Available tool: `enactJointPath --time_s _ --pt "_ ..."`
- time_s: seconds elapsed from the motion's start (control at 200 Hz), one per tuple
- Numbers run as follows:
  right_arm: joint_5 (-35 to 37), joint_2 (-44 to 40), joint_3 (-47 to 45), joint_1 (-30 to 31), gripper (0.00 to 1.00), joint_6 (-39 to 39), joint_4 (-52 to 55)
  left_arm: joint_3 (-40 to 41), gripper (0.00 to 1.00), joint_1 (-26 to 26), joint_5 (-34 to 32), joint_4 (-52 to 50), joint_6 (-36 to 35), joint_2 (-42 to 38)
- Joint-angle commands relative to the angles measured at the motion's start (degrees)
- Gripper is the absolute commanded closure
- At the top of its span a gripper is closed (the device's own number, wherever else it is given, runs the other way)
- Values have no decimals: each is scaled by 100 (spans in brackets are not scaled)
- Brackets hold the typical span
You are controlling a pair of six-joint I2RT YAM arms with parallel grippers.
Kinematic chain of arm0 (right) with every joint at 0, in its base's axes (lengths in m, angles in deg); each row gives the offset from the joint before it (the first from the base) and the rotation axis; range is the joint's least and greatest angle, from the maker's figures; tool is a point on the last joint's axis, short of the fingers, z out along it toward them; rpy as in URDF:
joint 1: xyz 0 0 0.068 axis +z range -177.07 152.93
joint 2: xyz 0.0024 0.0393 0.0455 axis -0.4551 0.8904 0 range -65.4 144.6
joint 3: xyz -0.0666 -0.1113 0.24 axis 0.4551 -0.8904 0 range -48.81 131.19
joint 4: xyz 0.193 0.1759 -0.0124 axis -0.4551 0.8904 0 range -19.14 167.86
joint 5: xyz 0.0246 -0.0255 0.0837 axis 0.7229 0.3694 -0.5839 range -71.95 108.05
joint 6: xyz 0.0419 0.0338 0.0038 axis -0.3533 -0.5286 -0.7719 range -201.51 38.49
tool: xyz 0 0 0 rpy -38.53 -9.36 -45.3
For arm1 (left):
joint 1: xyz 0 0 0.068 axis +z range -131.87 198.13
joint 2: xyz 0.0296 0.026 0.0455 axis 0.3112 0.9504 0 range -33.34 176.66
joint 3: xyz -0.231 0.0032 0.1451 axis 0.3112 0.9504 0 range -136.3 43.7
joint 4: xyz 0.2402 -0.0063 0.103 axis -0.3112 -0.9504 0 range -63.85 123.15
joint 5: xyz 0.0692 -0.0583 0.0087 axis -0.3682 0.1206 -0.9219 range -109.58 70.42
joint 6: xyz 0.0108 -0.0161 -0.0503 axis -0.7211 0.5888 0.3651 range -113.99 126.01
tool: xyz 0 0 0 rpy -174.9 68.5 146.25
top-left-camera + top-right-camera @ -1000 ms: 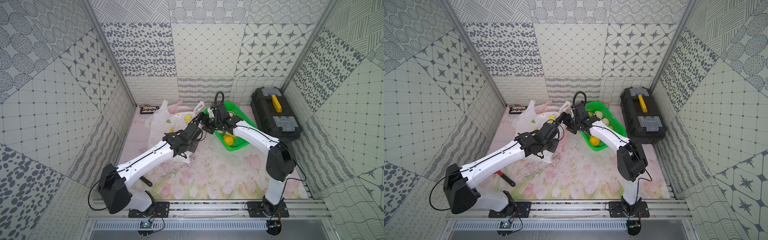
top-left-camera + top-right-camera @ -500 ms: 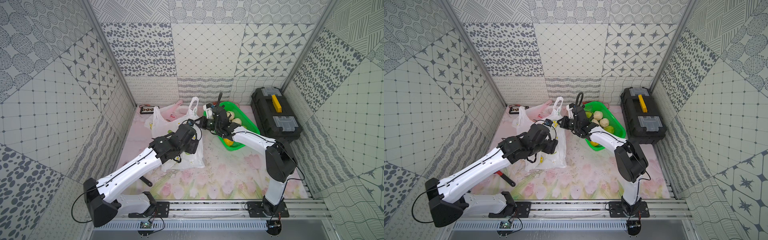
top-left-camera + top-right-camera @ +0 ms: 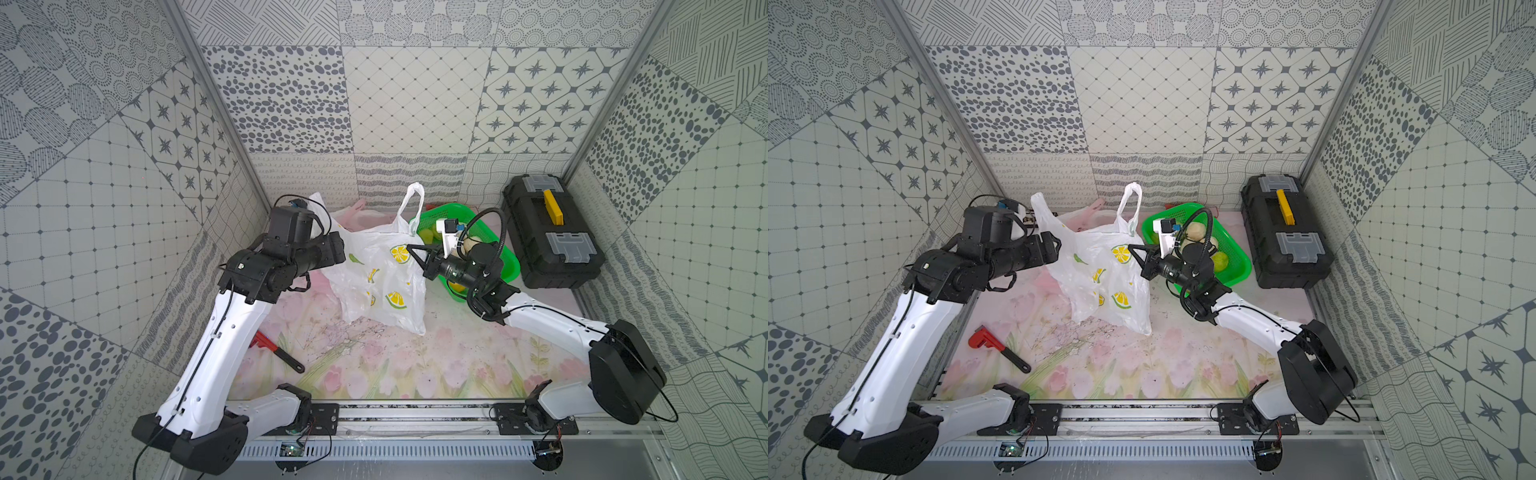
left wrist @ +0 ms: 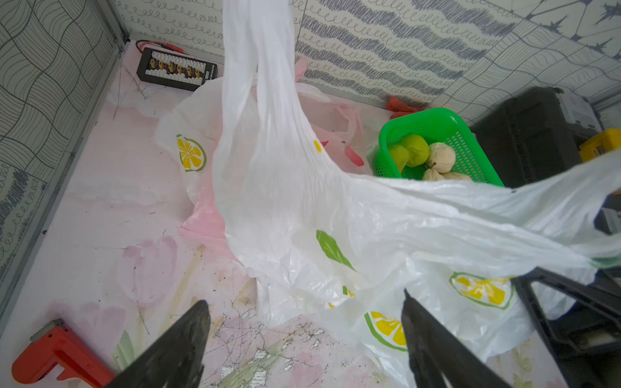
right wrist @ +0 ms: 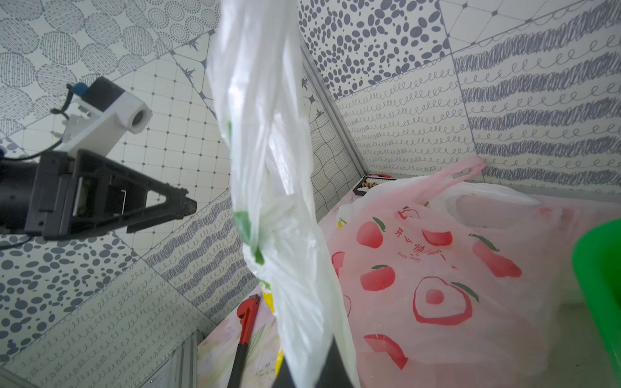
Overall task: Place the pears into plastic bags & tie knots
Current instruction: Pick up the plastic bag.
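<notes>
The right gripper is clamped shut on a fold at the upper edge of the white lemon-print bag, so that this side of the bag is held up off the mat. In the right wrist view the thin plastic is seen pinched between the jaws and rising from them in a twisted strip. One handle loop stands free just above the grip.

The left gripper is held at the opposite side of the same bag with its jaws wide apart and nothing between them. The plastic lies just ahead of the fingertips, ungripped. This gripper is judged to be placed there so that the other side of the mouth can be taken and the bag spread for loading.

Just behind the right gripper, under its wrist, the green basket is set, and the pears, green and cream, are piled in it, not yet bagged; a short reach is thereby allowed. Beyond the lifted bag the pink fruit-print bag lies slack, with a second lemon bag beside it. No knot is seen tied.
</notes>
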State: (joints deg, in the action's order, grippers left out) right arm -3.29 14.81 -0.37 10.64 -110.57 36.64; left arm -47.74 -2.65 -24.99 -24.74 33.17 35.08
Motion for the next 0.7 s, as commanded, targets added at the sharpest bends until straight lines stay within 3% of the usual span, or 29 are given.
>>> enactJointPath --time_s 0.0,0.245,0.46,0.595,0.695 --pt "254 -442 -197 199 100 419 -570 -380 3 241 939 -307 360 400" --pt "480 -839 -620 477 100 503 -661 -612 1 267 188 -451 463 849" --pt "500 -857 -780 688 100 491 -820 -893 1 276 494 -9 462 1328" --pt "602 -849 -905 689 100 284 -1057 -814 17 275 90 -145 287 1502" --pt "589 -864 -992 685 100 136 -1204 -719 19 299 -282 -228 188 1482"
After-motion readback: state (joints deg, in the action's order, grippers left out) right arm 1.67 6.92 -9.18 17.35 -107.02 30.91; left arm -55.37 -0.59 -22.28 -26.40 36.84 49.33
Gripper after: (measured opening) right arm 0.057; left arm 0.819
